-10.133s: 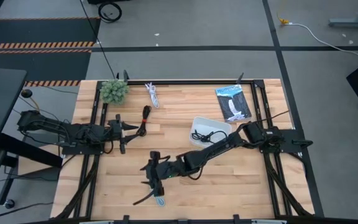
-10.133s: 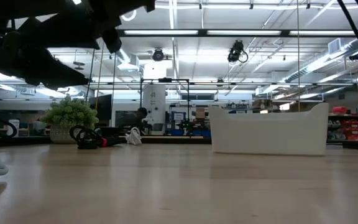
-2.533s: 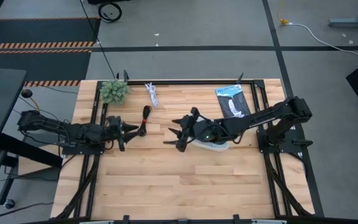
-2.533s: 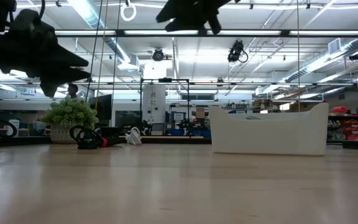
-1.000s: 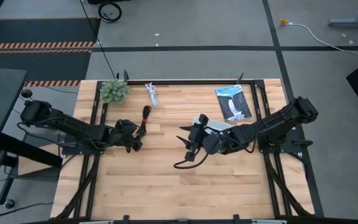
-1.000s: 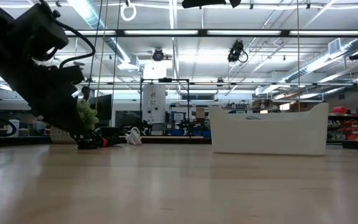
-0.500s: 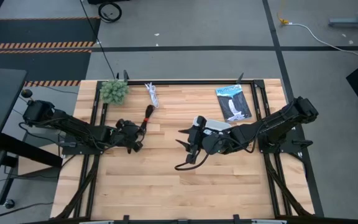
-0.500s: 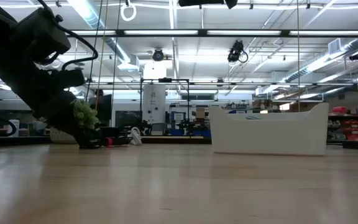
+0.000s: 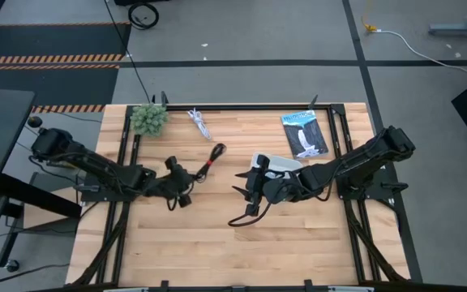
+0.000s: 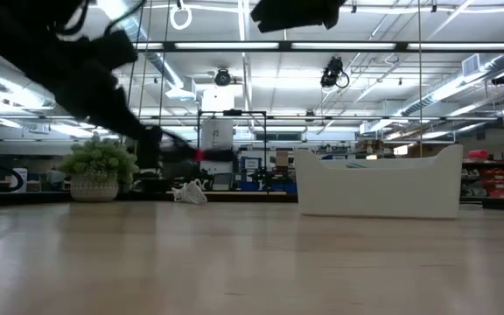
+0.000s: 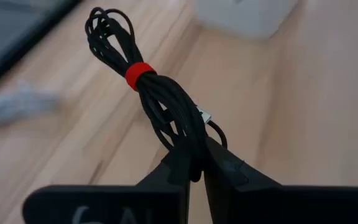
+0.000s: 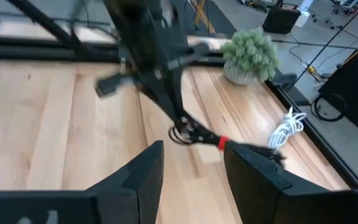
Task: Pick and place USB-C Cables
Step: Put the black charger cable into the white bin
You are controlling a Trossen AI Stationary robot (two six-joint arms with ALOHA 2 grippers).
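The black cable with a red band is up in the air over the table's middle left, and my left gripper is shut on it. In the low view this cable shows well above the wood. A white cable lies on the table near the far edge. My right gripper hovers open near the centre, beside the white tray, with nothing between its fingers. My left gripper pinches one end of the bundle between its two fingers, near a small connector. The fingers come from the table's left and lie along the bundle. The bundle sticks out past the fingertips, red band beyond them, lifted clear of the table.
A small potted plant stands at the far left corner. A flat black packet lies at the far right. The tray is partly covered by my right arm. Bare wood spreads across the near half of the table.
My left gripper has taken hold of the red-banded cable where it lay and has gone up, toward the table's right and a little toward the near edge. The cable is lifted clear now and has turned, pointing toward the far right.
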